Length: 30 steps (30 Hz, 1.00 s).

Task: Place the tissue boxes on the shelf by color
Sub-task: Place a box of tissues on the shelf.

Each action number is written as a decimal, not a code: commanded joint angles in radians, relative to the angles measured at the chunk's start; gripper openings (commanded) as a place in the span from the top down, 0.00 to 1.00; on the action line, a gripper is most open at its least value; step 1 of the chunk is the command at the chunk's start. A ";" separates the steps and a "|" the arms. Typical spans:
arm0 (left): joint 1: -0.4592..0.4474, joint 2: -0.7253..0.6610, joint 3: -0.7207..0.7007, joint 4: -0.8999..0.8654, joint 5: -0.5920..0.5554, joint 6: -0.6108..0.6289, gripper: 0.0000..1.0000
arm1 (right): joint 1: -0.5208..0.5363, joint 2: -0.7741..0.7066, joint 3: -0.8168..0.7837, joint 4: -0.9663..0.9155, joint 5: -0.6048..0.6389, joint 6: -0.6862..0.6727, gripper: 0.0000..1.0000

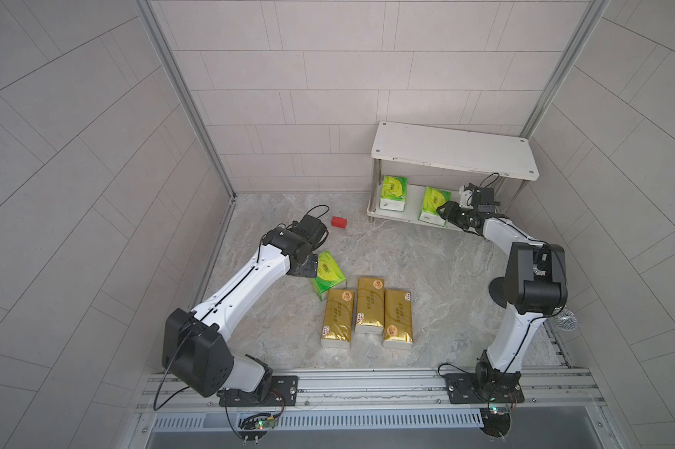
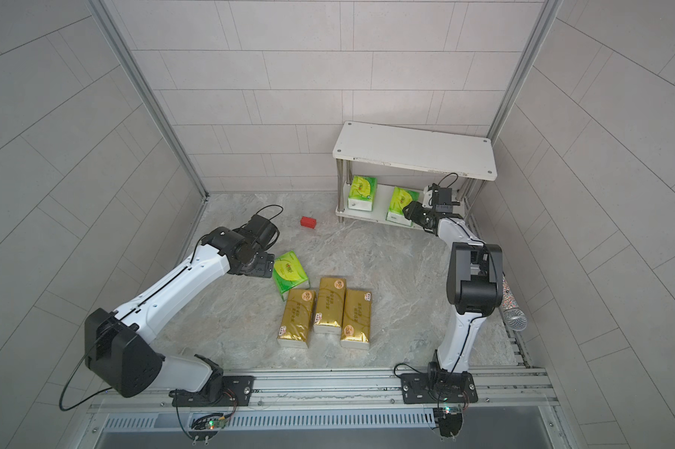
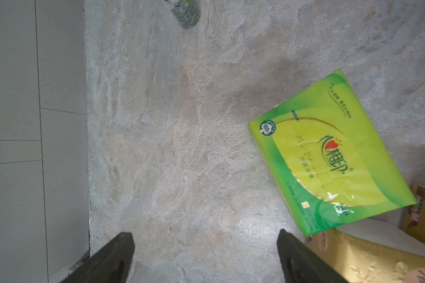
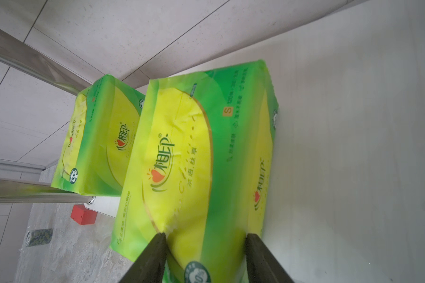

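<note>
The shelf [image 1: 452, 149] stands at the back right, its top board bare. Two green tissue boxes [image 1: 393, 192] [image 1: 433, 202] stand on its lower board. My right gripper [image 4: 205, 235] is shut on the right-hand green box [image 4: 196, 156]; both fingers press into its near end. A third green box [image 1: 328, 274] lies on the table, touching three gold boxes [image 1: 370, 305] that lie side by side. My left gripper [image 3: 205, 234] hangs open over bare table just left of that green box [image 3: 329, 156], holding nothing.
A small red block [image 1: 339, 222] lies on the table left of the shelf. A camouflage-patterned roll [image 3: 184, 12] lies near the left arm. A microphone [image 1: 565, 320] rests at the table's right edge. Walls close in the back and both sides.
</note>
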 commanded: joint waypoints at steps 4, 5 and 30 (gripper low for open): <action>0.007 -0.019 0.000 -0.037 -0.024 -0.019 0.00 | -0.001 0.058 0.090 -0.116 0.018 -0.143 0.44; 0.008 -0.018 0.001 -0.037 -0.024 -0.020 0.00 | -0.001 0.060 0.095 -0.122 0.025 -0.151 0.44; 0.008 -0.004 0.027 -0.055 -0.027 -0.033 0.00 | -0.014 0.114 0.125 -0.061 0.057 -0.048 0.48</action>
